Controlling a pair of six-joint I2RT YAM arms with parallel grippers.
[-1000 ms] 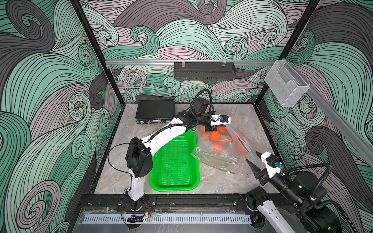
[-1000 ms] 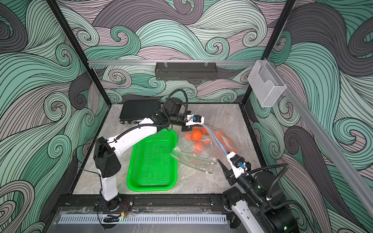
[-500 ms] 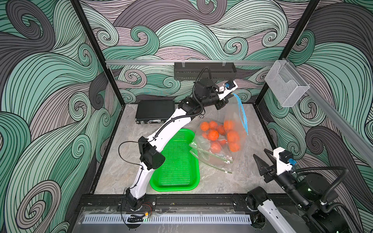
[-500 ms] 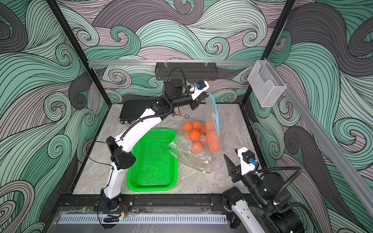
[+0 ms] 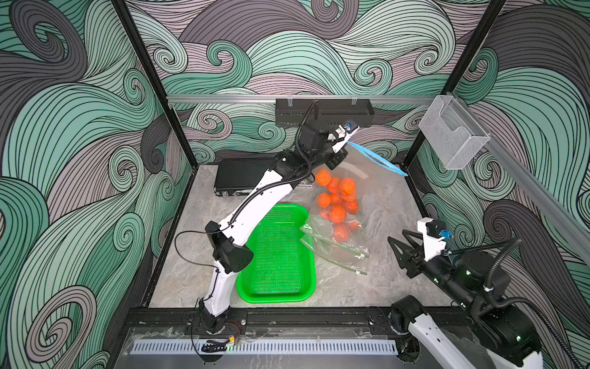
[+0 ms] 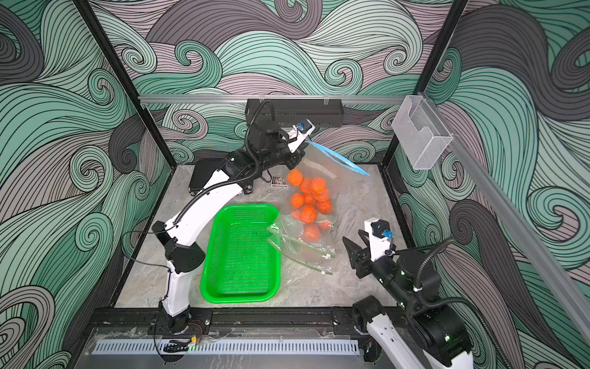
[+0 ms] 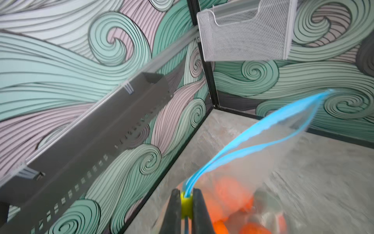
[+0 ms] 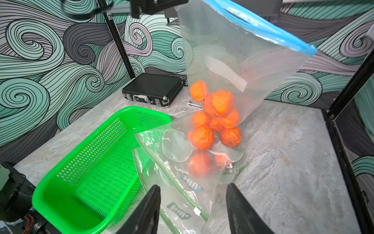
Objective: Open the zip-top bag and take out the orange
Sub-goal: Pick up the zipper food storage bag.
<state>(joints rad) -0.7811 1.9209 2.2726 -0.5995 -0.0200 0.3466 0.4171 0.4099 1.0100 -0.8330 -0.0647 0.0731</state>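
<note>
A clear zip-top bag point(image 5: 362, 172) point(image 6: 324, 167) point(image 8: 232, 60) with a blue zip strip point(image 7: 263, 129) hangs tilted over the back of the table. Its lower end, with several oranges point(image 5: 338, 198) point(image 6: 311, 198) point(image 8: 218, 105) in it, reaches the table. My left gripper point(image 5: 346, 143) point(image 6: 303, 143) point(image 7: 186, 200) is raised near the back wall and shut on the yellow-green slider point(image 7: 186, 204) at the zip's end. The two blue strips stand apart along their length. My right gripper point(image 5: 399, 238) point(image 6: 352, 236) point(image 8: 193, 186) is open and empty at the front right, apart from the bag.
A green basket point(image 5: 274, 298) point(image 8: 40, 202) lies left of the bag. Flat clear bags with green zips point(image 5: 335, 252) point(image 8: 178, 192) lie between the basket and my right gripper. A black case point(image 5: 239, 179) sits at the back left. A wire holder point(image 5: 453, 140) juts from the right wall.
The left arm has lifted the bag from the table up toward the back wall, and the oranges slid down to its lower end. The right gripper pulled back and rose slightly.
</note>
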